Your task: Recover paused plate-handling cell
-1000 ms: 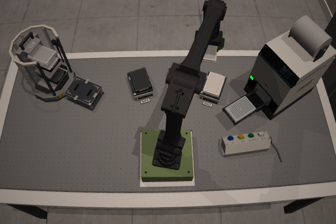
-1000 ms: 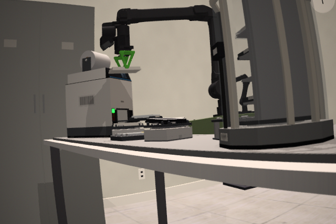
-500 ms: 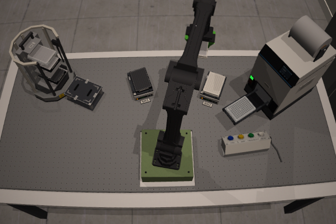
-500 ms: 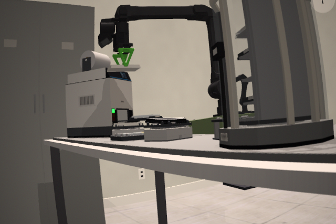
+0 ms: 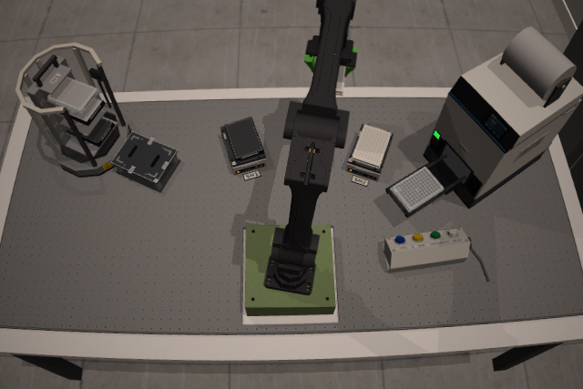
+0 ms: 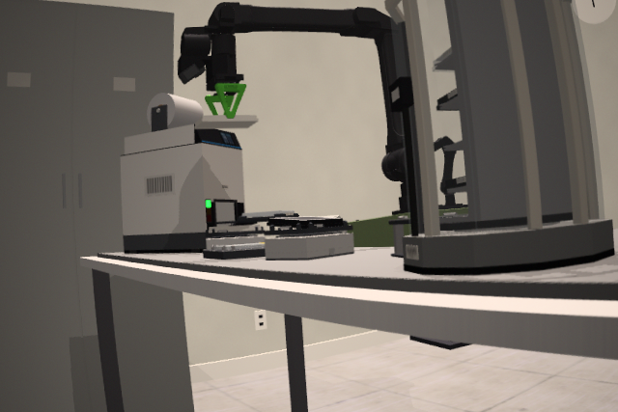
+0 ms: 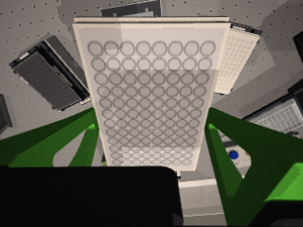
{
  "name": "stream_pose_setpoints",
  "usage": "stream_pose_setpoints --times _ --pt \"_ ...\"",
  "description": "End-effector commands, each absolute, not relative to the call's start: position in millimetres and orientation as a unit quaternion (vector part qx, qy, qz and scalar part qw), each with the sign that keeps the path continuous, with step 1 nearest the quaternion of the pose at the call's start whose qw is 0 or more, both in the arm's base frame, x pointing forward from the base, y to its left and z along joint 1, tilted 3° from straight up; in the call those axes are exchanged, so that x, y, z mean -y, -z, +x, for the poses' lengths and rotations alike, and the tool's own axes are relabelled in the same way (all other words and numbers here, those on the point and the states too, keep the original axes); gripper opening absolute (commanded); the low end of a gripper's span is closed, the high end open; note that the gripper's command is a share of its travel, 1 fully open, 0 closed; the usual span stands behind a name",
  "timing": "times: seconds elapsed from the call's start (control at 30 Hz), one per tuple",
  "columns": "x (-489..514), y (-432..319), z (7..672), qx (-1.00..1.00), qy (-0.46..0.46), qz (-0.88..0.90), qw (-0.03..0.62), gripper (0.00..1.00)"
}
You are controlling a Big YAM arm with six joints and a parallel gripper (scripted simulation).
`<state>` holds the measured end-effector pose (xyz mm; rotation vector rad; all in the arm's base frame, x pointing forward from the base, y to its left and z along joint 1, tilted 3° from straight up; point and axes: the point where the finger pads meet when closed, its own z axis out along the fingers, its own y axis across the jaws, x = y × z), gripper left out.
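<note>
My gripper (image 5: 340, 75) hangs high over the back edge of the table, between the two shakers. It is shut on a thin pale lid (image 7: 151, 95) with a ring pattern, held flat by its long sides; the lid also shows in the side view (image 6: 230, 121). In the wrist view the green fingers flank the lid. Below lie a black plate on SH1 (image 5: 243, 138), a white plate on SH2 (image 5: 371, 145), and a clear plate on SEAL's tray (image 5: 416, 188). A dark lid park (image 7: 133, 8) shows past the lid's far end.
The hotel H1 stands at the far left with a pale plate (image 5: 74, 94) jutting from an upper slot. The nest N6 (image 5: 145, 158) lies in front of it. The sealer SEAL (image 5: 508, 116) stands at right. PANEL (image 5: 425, 245) sits at front right.
</note>
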<state>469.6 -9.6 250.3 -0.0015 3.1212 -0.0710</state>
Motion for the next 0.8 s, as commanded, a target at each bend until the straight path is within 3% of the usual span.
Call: stream_pose_setpoints --times 0.0,0.47,0.77 --pt "-3.8 -270.7 491.5 -0.999 0.023 0.01 0.031 0.8" --pt "-45.2 -268.8 491.4 -0.984 0.026 -0.176 0.026 0.8" --pt "-75.9 -267.3 490.4 -0.986 0.025 -0.165 0.026 0.8"
